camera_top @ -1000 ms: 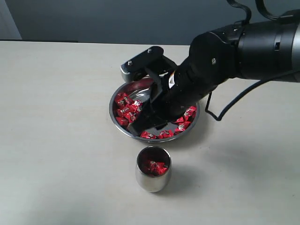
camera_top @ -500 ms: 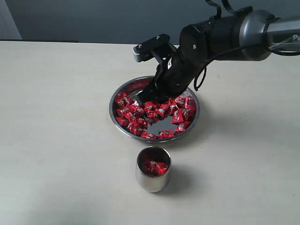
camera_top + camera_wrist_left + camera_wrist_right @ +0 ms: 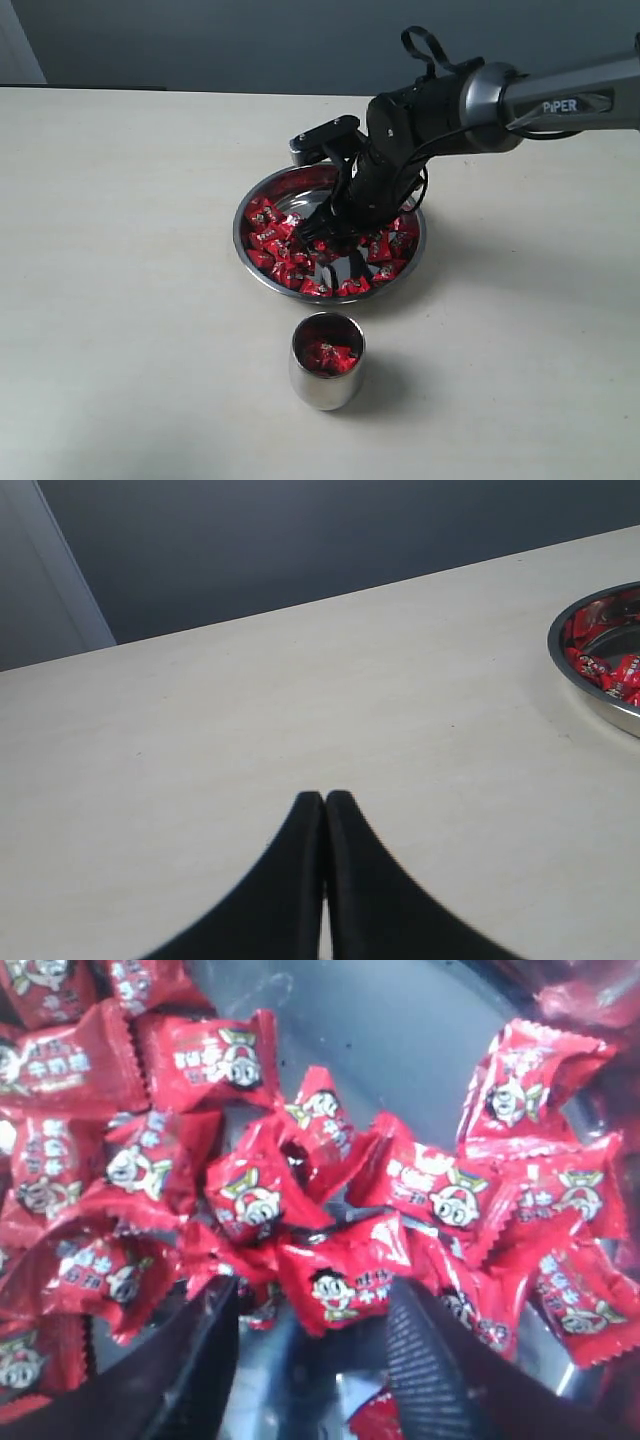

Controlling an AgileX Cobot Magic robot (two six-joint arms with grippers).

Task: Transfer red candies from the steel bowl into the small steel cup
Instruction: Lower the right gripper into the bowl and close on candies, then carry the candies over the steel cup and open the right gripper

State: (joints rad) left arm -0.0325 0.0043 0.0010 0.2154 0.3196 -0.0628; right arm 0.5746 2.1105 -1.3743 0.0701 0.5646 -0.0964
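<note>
The steel bowl (image 3: pixel 241 214) sits mid-table, filled with red candies (image 3: pixel 274 242). My right gripper (image 3: pixel 326 240) reaches down into it from the right, jaws open, tips among the wrappers. In the right wrist view its gripper (image 3: pixel 312 1295) stands open with many red candies (image 3: pixel 345 1285) lying just beyond the gap, against the bowl's shiny bottom (image 3: pixel 400 1040). The small steel cup (image 3: pixel 326 388) stands in front of the bowl and holds a few red candies (image 3: pixel 329 355). My left gripper (image 3: pixel 325 798) is shut and empty over bare table, with the bowl's rim (image 3: pixel 592 696) off to one side.
The pale tabletop (image 3: pixel 120 300) stretches wide to the left of the bowl and around the cup. A dark wall (image 3: pixel 250 40) runs behind the table's far edge. The right arm's black cable (image 3: pixel 425 45) loops above its wrist.
The right arm has drawn back from the camera and lowered its gripper into the bowl's candies. Its jaws have spread wider. Bowl and cup have not moved.
</note>
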